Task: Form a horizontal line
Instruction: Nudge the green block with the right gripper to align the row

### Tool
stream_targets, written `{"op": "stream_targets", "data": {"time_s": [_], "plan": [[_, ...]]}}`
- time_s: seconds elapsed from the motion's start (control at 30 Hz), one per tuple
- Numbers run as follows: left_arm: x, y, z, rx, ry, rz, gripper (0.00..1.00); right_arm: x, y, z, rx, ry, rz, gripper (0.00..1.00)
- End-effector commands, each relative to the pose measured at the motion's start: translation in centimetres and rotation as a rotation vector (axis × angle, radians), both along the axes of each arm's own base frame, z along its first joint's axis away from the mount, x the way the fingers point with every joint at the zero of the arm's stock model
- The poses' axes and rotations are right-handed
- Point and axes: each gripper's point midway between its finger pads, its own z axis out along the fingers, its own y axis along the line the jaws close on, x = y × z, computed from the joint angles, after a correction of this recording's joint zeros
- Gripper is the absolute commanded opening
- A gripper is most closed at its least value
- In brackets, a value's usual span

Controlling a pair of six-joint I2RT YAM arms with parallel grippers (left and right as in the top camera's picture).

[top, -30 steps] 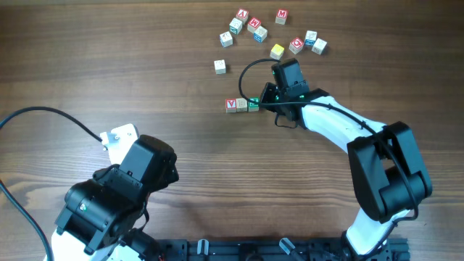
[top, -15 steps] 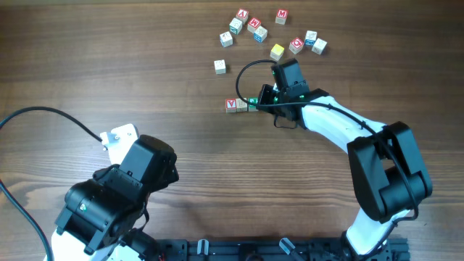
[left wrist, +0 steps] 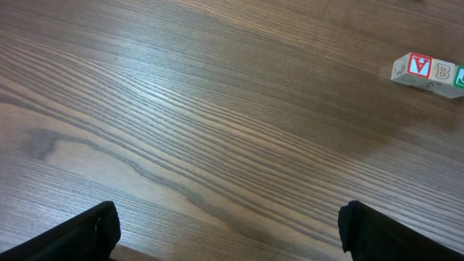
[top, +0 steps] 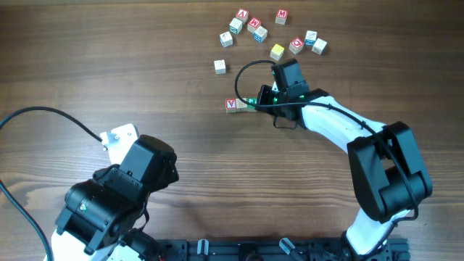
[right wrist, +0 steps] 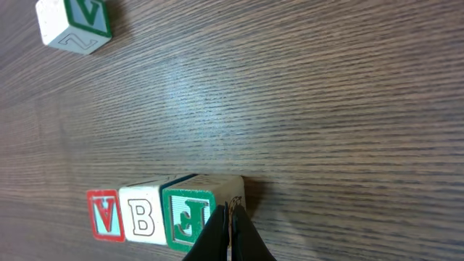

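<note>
On the worktop (top: 109,72) the red cube (right wrist: 105,214), pale cube (right wrist: 142,216) and green cube (right wrist: 187,217) touch in a row, seemingly finished, with the right claw (right wrist: 230,226), pinched empty, at its 3 o'clock end.

Tabletop (right wrist: 348,109): dark wood grain, satin sheen. Line cubes (right wrist: 143,215): pale wood, painted letter faces. Right arm shell (top: 337,127): smooth white plastic.

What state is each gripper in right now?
Left gripper: open, holding nothing.
Right gripper: closed, holding nothing, fingers against the green cube.
</note>
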Motion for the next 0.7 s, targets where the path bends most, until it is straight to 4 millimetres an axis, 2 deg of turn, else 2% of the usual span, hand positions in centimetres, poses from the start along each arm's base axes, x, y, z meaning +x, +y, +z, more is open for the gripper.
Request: {"op": "stream_targets", "data": {"time_s": [0.0,0.33,0.53,0.67], "plan": [[0.1,0.3,0.1,0.003,-0.01,0.025,1.0,-0.3,0.3,-0.9,0.0,0.011,0.04,0.05],[0.1,0.3,0.1,0.003,-0.01,0.025,1.0,-0.3,0.5,-0.7,0.007,0.001,0.062,0.04],[0.1,0.3,0.1,0.003,-0.01,0.025,1.0,1.1,-3.4,-1.0,-0.099,0.003,-0.238,0.04],[0.1,0.3,0.1,0.003,-0.01,0.025,1.0,0.0,-2.8,-1.4,-0.075,0.056,-0.207,0.04]]}}
